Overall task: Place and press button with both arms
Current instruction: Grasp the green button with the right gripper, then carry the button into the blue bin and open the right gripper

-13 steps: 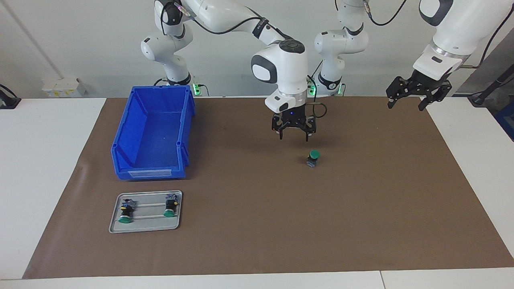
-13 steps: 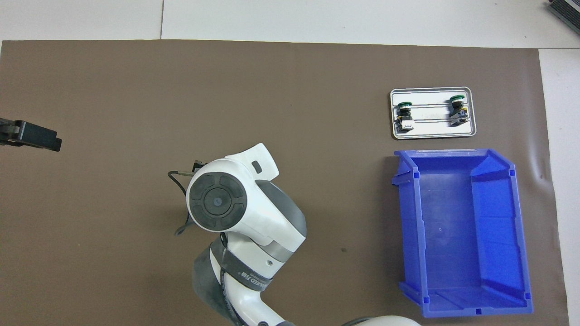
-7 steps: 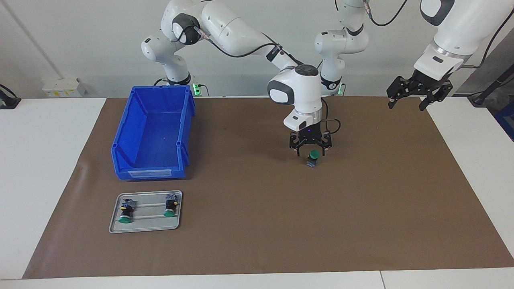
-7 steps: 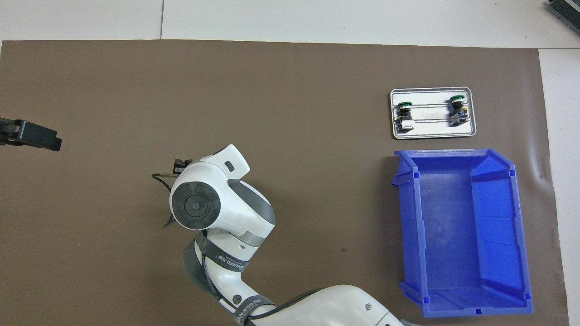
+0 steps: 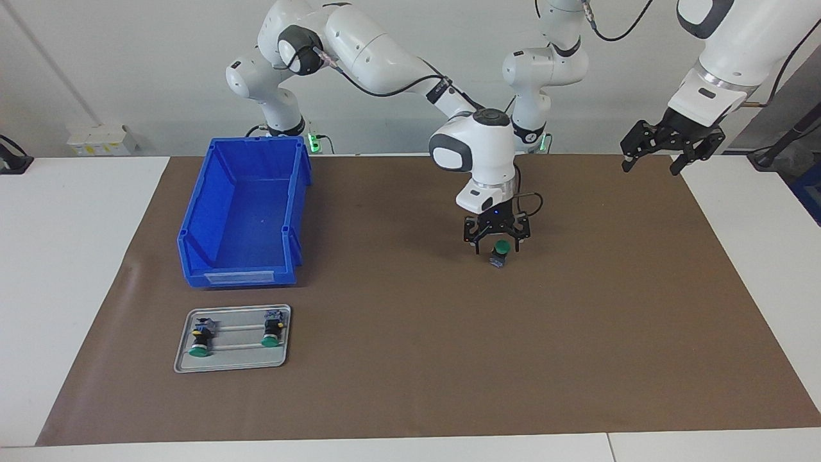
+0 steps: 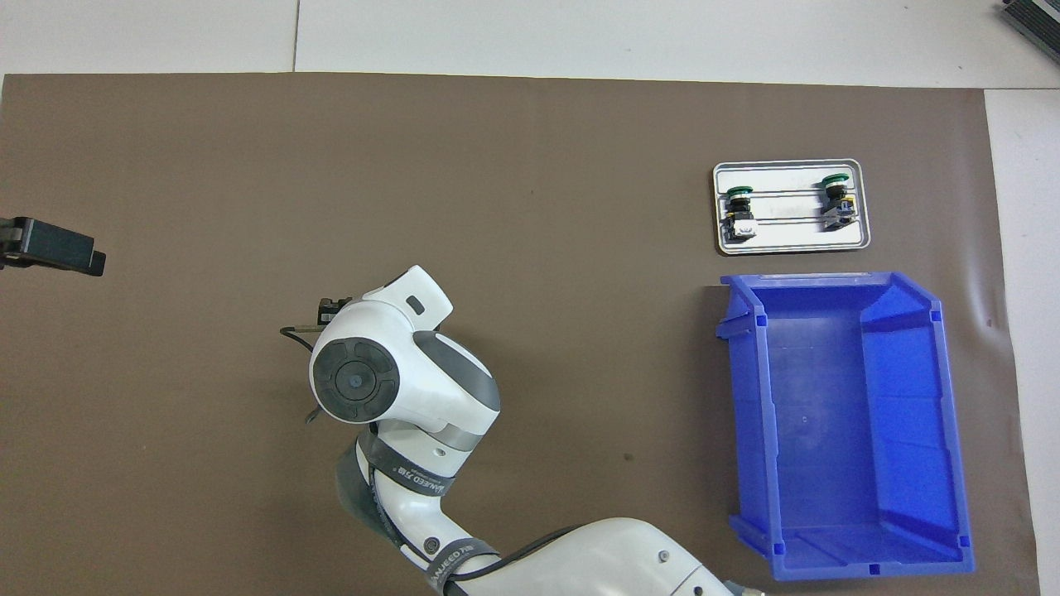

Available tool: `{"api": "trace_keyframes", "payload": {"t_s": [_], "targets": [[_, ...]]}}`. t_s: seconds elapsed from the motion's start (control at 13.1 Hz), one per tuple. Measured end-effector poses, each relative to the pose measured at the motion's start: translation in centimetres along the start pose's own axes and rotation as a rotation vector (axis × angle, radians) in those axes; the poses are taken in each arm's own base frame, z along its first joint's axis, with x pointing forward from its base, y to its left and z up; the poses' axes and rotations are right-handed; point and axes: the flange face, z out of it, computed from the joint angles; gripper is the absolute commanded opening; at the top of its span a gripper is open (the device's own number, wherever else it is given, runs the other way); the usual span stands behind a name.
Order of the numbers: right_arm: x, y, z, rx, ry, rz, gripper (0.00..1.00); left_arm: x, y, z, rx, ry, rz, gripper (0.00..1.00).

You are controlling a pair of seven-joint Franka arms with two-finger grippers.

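Note:
A green-capped button [image 5: 498, 259] stands upright on the brown mat near the table's middle. My right gripper [image 5: 498, 249] has come down over it, pointing down at a slant. It is open, with one finger on each side of the green cap. From overhead the right arm's wrist [image 6: 356, 381] hides both the button and the fingers. My left gripper [image 5: 670, 144] hangs open and holding nothing, high over the mat's edge at the left arm's end of the table, and its tip [image 6: 51, 248] shows in the overhead view.
A metal tray [image 5: 234, 357] [image 6: 791, 237] holds two more green buttons lying on their sides. It lies at the right arm's end of the table. A blue bin [image 5: 240, 277] [image 6: 749, 414] stands beside the tray, nearer to the robots.
My right gripper has swung over toward the button and dropped until its open fingers stand around the cap. The left gripper has hardly moved.

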Motion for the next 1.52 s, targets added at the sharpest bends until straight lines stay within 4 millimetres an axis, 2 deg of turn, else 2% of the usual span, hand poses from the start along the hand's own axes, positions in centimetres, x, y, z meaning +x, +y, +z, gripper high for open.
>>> {"api": "trace_keyframes", "payload": {"t_s": [0.08,0.15,0.23,0.3,0.38,0.46,0.76,0.91,1.14,1.3,1.37,1.52], "targets": [[-0.3,0.0,0.5,0.003,-0.002,-0.007,0.96,0.0,0.0,0.0,0.000,0.001,0.001,1.00],[-0.6,0.0,1.0,0.001,-0.005,-0.010,0.91,0.0,0.1,-0.1,0.000,0.001,0.002,1.00],[-0.7,0.1,1.4,-0.001,-0.008,-0.011,0.81,0.0,0.1,-0.1,0.000,0.001,0.003,1.00],[-0.8,0.1,1.6,-0.001,-0.008,-0.012,0.59,0.0,0.2,0.0,0.000,0.001,0.003,1.00],[-0.8,0.0,1.6,0.000,-0.008,-0.013,0.44,0.0,0.1,0.0,0.000,-0.001,0.002,1.00],[-1.0,-0.1,1.6,0.002,-0.008,-0.016,0.40,0.0,0.1,0.1,0.000,-0.002,0.001,1.00],[-1.9,-0.8,1.4,0.009,-0.010,-0.030,0.34,-0.1,0.0,0.2,-0.001,-0.006,-0.002,1.00],[-1.9,-0.8,1.4,0.009,-0.010,-0.030,0.00,-0.1,0.0,0.2,-0.001,-0.006,-0.004,1.00],[-1.9,-0.8,1.4,0.008,-0.010,-0.030,0.00,-0.1,0.0,0.2,-0.001,-0.007,-0.004,1.00],[-1.0,-0.3,1.0,-0.015,-0.017,-0.018,0.00,-0.1,0.0,0.2,-0.001,-0.006,-0.005,1.00],[0.1,0.2,0.1,-0.022,-0.015,-0.002,0.00,-0.1,0.0,0.2,-0.001,-0.006,-0.004,1.00],[3.3,1.7,-3.8,-0.028,-0.009,0.050,0.00,-0.1,0.0,0.2,-0.001,-0.006,-0.004,1.00]]}}
